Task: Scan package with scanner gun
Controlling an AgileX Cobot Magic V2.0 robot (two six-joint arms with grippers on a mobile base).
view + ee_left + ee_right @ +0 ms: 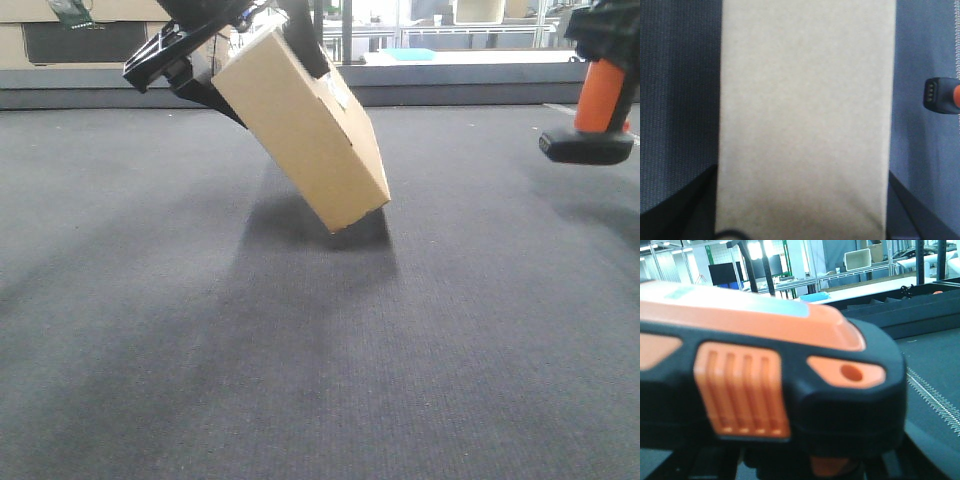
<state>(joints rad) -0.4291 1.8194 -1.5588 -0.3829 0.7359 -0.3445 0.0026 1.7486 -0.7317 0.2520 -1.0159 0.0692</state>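
Currently: package (300, 130) tilted over grey carpet (300, 380) | scanner gun (600, 110) aloft | shelving (785, 265) behind

Low front view across mat (300, 380), left wrist close over package (805, 120), right wrist against scanner gun (850, 405), shared by all

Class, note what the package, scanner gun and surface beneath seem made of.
Package: matte tan cardboard, by its dull fibrous face and folded edges. Scanner gun: probably moulded plastic, smooth black and orange with slight sheen. Surface: likely dark grey woven fabric, finely ribbed.
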